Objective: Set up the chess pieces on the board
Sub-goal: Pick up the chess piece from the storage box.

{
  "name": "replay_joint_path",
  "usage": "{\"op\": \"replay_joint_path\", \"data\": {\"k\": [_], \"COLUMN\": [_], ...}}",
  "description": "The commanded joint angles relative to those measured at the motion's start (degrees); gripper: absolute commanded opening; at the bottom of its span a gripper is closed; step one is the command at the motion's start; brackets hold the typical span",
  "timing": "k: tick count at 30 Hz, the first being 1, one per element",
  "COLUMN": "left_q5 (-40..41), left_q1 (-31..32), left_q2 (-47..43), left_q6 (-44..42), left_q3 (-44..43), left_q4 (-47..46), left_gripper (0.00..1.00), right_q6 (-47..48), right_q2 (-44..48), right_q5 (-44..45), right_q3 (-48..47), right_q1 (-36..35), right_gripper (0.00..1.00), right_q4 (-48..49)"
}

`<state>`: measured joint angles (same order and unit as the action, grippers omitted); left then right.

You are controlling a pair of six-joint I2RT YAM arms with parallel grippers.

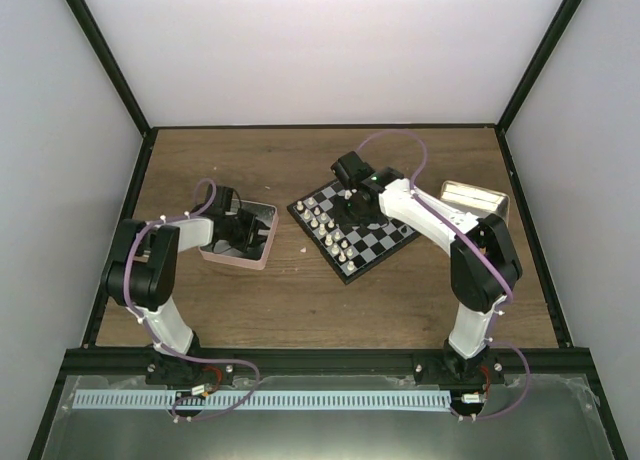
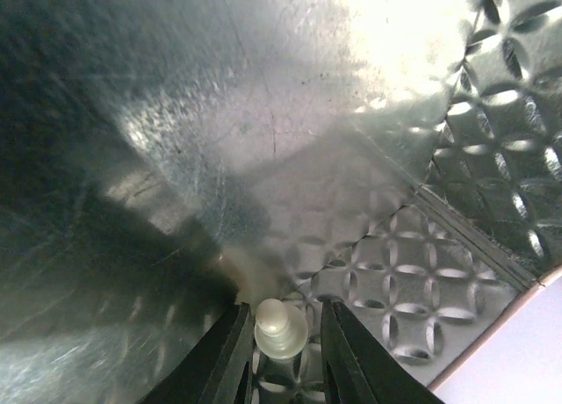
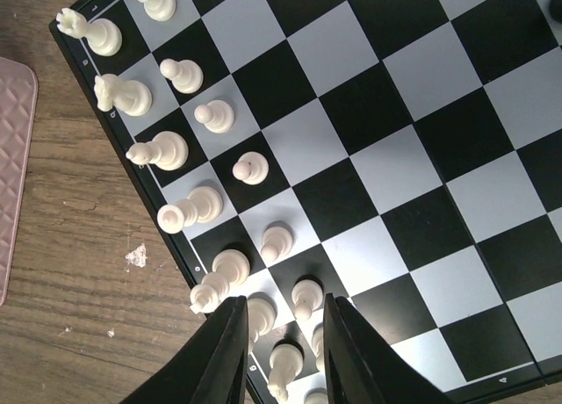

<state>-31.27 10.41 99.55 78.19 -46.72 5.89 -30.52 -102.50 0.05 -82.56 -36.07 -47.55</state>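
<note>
The board lies tilted at mid-table, with cream-white chess pieces in two rows along its left side. In the right wrist view these pieces stand on the board. My right gripper hovers open and empty above the near white pieces; in the top view it is over the board's far corner. My left gripper is down inside the pink tray, open, with one cream-white pawn between its fingers. Neither finger clearly touches the pawn yet.
The tray's inside is silvery embossed metal with a pink rim. The tray's edge also shows in the right wrist view. A tan box with a silvery inside stands right of the board. Bare wood lies in front.
</note>
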Motion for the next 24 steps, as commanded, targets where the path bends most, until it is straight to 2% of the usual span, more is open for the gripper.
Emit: {"op": "replay_joint_path", "data": {"k": [1, 5, 14, 24], "left_q5": [3.0, 4.3, 9.4, 18.2], "left_q1": [0.3, 0.3, 0.2, 0.3], "left_q2": [2.8, 3.3, 1.8, -5.5], "left_q6": [2.7, 2.8, -3.0, -10.2], "left_q3": [2.3, 2.2, -1.5, -2.7], "left_q4": [3.7, 4.2, 10.7, 16.0], "left_gripper": [0.25, 0.23, 0.05, 0.04], "right_q6": [0.2, 0.2, 0.3, -0.1], "right_q2": [1.0, 1.4, 2.4, 4.3], "right_q5": [1.9, 2.3, 3.2, 3.8], "right_q3": [-2.0, -1.8, -0.6, 1.2], "right_q1": [0.4, 0.4, 0.4, 0.4], "right_gripper": [0.25, 0.25, 0.24, 0.24], "right_q4": [0.7, 1.1, 2.1, 3.3]}}
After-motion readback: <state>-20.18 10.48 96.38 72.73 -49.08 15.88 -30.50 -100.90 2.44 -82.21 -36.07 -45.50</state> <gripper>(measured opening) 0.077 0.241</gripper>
